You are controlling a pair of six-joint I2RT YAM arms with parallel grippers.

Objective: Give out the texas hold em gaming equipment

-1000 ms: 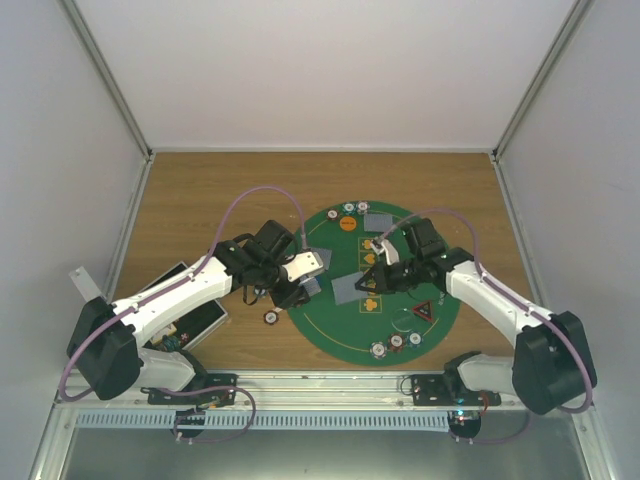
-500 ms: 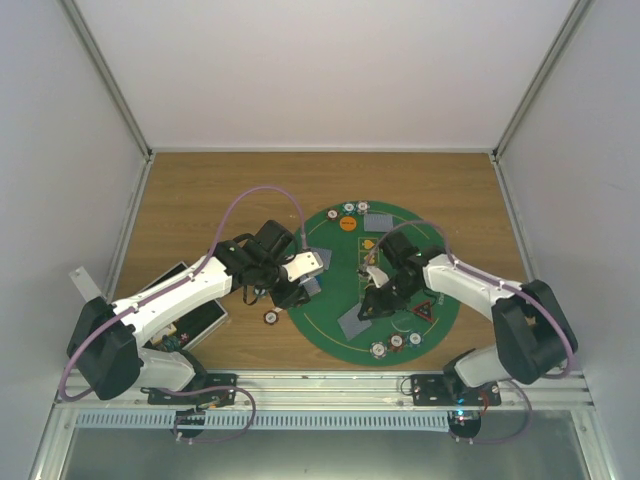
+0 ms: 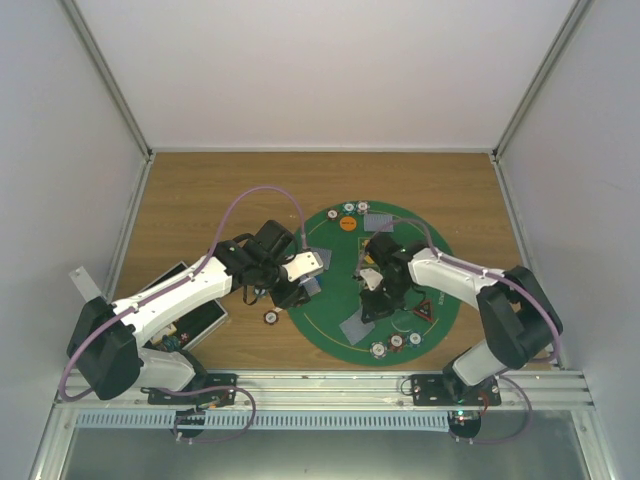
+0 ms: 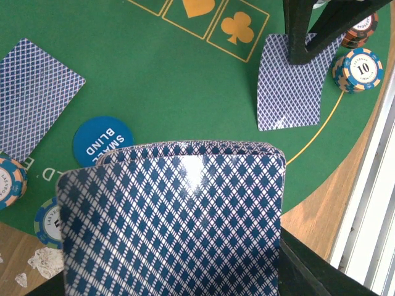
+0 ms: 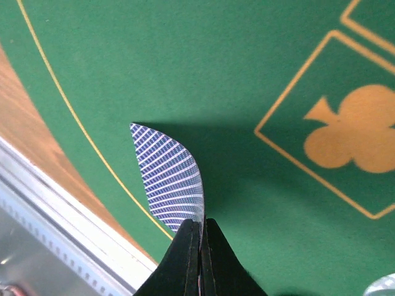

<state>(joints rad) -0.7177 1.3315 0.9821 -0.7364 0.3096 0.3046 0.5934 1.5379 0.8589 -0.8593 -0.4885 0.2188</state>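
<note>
Right end effector [image 5: 200, 228] is pinched shut on the edge of a card [image 5: 168, 179], which is bent low over the mat [image 5: 247, 61], near the chips [image 4: 358, 69]. Left end effector [image 3: 306, 278] is closed on the deck [image 4: 176, 216]. If dragged, the card may be creased or flipped.

On the left wrist camera I read white capitals on the blue disc [image 4: 103, 140] — "SMALL BLIND". The striped chip [image 4: 362, 68] near the right edge of the green mat [image 4: 154, 74] carries the number 10 on its white centre. The mat has a gold club sign [image 4: 237, 28] in a box; the boxed sign beside it is cropped — heart or spade, I can't tell. My right wrist camera shows a boxed gold club too.
</note>
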